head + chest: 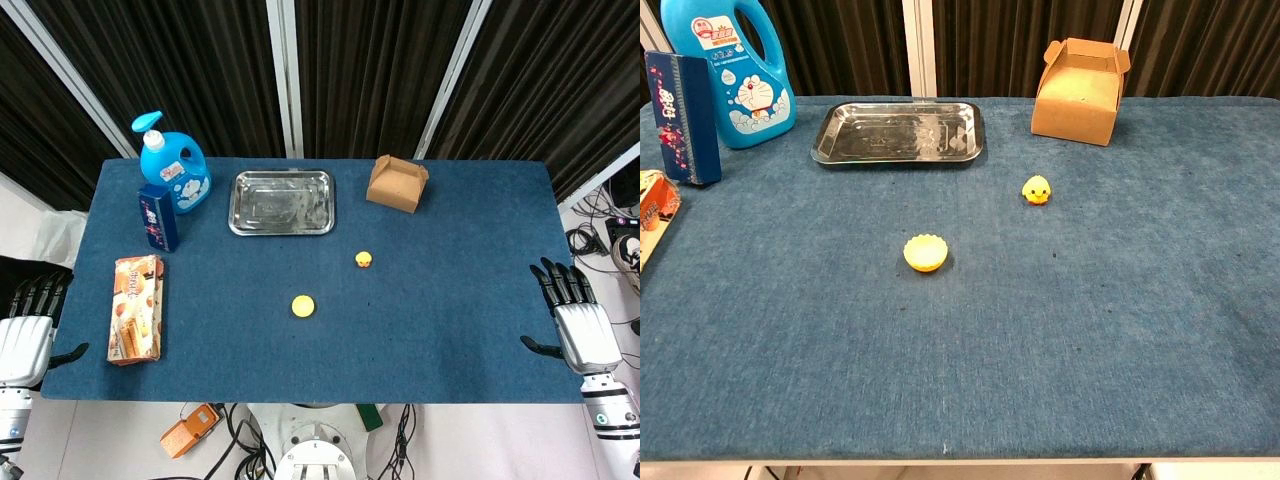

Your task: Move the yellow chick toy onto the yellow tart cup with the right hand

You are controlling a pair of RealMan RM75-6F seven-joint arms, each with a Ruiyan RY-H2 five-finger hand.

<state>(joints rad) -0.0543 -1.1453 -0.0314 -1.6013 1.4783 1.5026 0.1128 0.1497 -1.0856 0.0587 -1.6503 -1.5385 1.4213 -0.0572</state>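
Two hands are seen parked at the table edges, right hand (575, 318) and left hand (28, 325), fingers spread, nothing held. The yellow chick toy (1037, 189) stands well apart from both, near the yellow tart cup (925, 252); it is judged light, small and rounded, best pinched across its body. The blue cloth table (1120, 330) is backed by dark curtains (370, 70).

Both views are bright and evenly lit from overhead, with only small, soft shadows hugging the objects on the blue table cloth (1120, 330). The metal tray (282, 203) throws back pale glare across its floor, and the black curtains (370, 70) behind stay dark with faint vertical streaks. Focus is sharp throughout, though the head view bends the table's edges slightly outward.
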